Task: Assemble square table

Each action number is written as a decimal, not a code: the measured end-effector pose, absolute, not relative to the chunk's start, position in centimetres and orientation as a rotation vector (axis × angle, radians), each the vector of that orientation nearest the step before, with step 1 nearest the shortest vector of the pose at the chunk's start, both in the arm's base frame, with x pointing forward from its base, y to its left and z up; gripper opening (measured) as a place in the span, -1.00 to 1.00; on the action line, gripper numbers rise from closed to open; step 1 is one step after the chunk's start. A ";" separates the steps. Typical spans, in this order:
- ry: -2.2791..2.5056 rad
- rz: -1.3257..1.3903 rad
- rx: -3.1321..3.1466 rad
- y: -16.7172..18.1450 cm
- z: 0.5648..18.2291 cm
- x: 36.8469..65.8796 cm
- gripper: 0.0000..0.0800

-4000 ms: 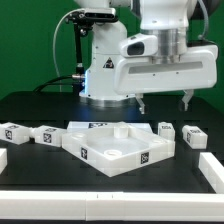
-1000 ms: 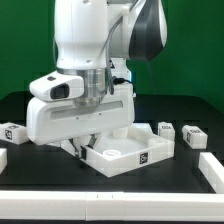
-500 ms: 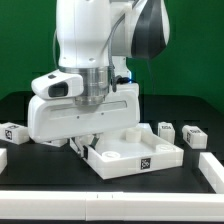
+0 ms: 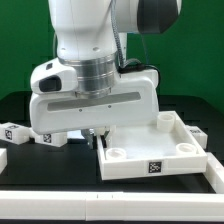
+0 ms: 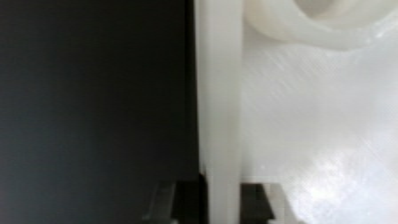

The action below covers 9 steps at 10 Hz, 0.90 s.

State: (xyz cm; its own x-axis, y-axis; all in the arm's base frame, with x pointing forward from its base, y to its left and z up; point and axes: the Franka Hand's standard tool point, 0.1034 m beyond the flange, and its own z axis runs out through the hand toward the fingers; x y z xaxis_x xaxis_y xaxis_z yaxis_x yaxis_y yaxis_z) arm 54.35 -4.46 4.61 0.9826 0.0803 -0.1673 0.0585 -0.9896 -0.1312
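The square table top (image 4: 160, 150), a white rimmed tray with round corner holes, is held above the black table at the exterior view's right, one edge turned toward the front. My gripper (image 4: 100, 137) reaches down at the top's left corner and is shut on its rim. In the wrist view the rim (image 5: 217, 100) runs as a thin white wall between my two dark fingers (image 5: 178, 203), with a round corner hole (image 5: 338, 25) beside it. Two tagged white legs (image 4: 12, 131) (image 4: 50, 138) lie at the left, the second partly hidden by my hand.
A white border strip (image 4: 100, 192) runs along the table's front edge, with short strips at the left (image 4: 3, 158) and right (image 4: 216, 166). The robot's big white body fills the upper middle of the exterior view and hides the table behind it.
The table top has been lifted and turned toward the exterior view's right, held by its rim. My hand has swung with it and now hides more of the top.
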 end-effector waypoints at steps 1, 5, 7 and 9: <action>-0.107 0.262 -3.003 -4.5 4.5 54.2 -0.87; -0.099 0.267 -3.006 -5.0 3.5 54.9 -0.87; -0.068 0.272 -3.009 -5.0 1.6 55.6 -0.87; -0.015 0.243 -3.024 -4.0 0.8 56.1 -0.87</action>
